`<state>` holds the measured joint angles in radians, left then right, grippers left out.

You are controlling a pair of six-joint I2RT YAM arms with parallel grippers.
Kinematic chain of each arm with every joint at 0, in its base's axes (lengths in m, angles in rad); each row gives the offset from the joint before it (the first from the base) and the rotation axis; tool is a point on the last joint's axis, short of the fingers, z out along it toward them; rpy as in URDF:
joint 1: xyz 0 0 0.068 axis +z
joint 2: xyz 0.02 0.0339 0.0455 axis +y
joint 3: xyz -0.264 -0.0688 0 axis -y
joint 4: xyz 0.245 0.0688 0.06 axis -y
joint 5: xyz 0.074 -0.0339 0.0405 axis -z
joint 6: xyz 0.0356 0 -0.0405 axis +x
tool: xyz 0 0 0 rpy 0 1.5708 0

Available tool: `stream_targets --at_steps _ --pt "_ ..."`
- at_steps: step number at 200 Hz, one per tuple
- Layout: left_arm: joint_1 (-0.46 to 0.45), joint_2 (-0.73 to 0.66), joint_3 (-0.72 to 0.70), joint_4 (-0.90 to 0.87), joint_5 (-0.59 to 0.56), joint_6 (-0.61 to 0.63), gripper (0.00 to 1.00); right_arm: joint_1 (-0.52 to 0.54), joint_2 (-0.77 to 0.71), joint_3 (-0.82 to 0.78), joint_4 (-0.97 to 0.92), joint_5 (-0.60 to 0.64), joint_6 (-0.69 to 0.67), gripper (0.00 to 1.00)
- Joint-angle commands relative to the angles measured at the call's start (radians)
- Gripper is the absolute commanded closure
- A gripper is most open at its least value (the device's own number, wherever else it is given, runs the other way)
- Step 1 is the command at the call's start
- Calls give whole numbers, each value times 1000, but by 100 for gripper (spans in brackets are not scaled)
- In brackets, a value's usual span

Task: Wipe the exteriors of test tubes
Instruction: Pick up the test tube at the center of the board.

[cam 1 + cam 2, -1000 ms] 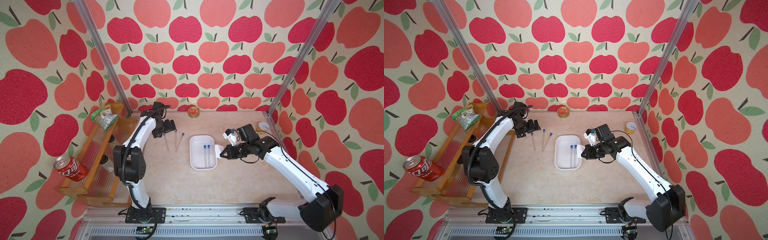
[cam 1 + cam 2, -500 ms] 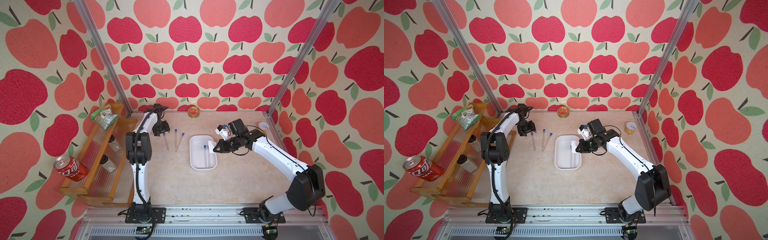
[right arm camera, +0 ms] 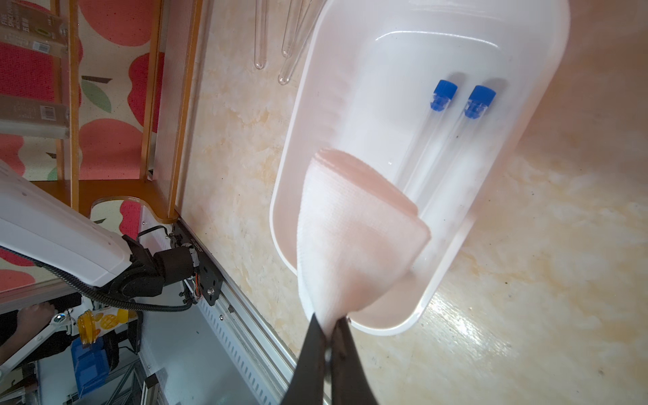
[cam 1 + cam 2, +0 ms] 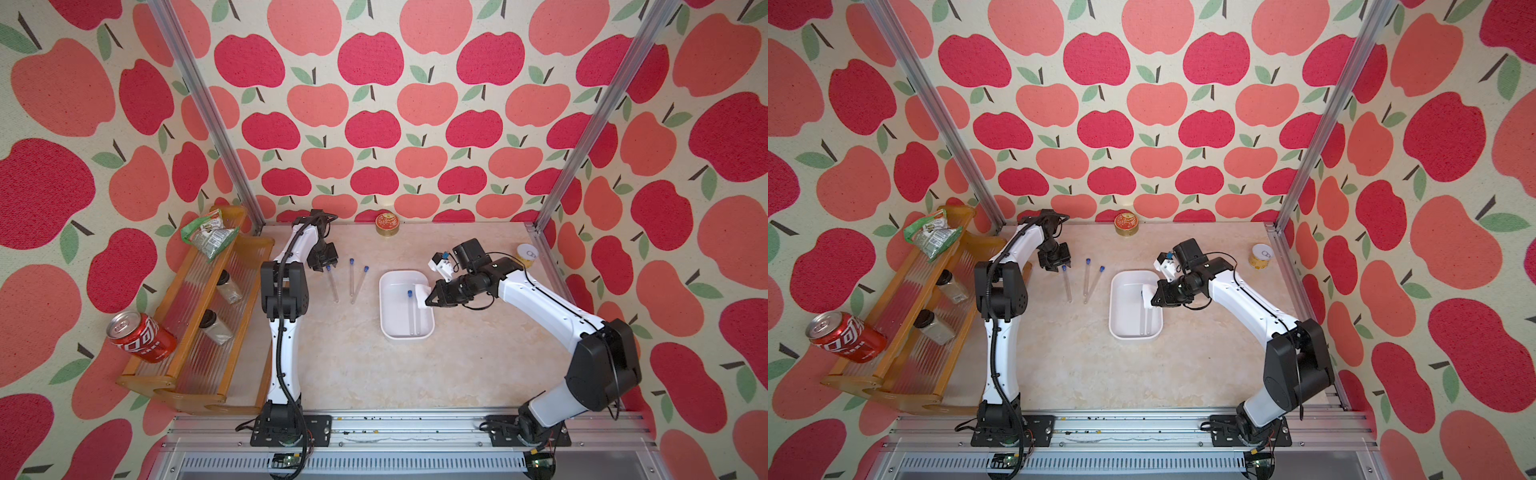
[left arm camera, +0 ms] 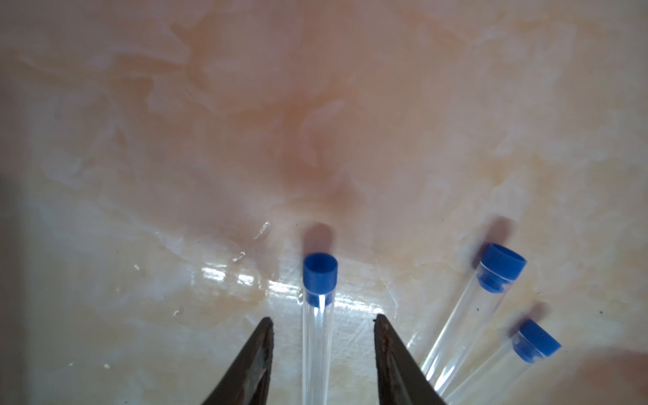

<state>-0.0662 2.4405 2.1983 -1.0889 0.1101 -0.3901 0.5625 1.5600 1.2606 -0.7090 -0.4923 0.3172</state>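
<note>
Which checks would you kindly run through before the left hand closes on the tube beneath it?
1. The left hand straddles the leftmost table tube near its blue cap: ok.
2. Grip on that tube: not ok; the jaws stand apart, with gaps on both sides.
3. The neighbouring tube is clear of the nearer finger: cannot tell; they look very close in the left wrist view.
4. The right hand is shut on the white cloth: ok.
5. The cloth hangs over the tray, ready for wiping: ok.
6. The two capped tubes lie side by side in the tray: ok.
</note>
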Motion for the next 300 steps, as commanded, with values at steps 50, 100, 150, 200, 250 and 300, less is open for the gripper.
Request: stream_targets --at_steps 50,100,150,200,250,300 --pt "-9 97 129 -108 -73 14 65 -7 -9 -1 5 -21 -16 100" --pt "-15 140 160 -114 -72 7 68 -9 -16 -7 -1 -20 -15 100" --pt "-18 163 177 -127 -66 7 71 -20 -29 -14 -10 -20 -21 100" --pt "-24 183 202 -154 -73 13 76 -22 -32 -16 -9 -20 -21 100" --pt "-25 213 229 -172 -76 12 80 -23 -36 -20 -11 -19 -21 100" --pt "-25 212 230 -175 -67 12 89 -24 -33 -20 -12 -21 -21 100"
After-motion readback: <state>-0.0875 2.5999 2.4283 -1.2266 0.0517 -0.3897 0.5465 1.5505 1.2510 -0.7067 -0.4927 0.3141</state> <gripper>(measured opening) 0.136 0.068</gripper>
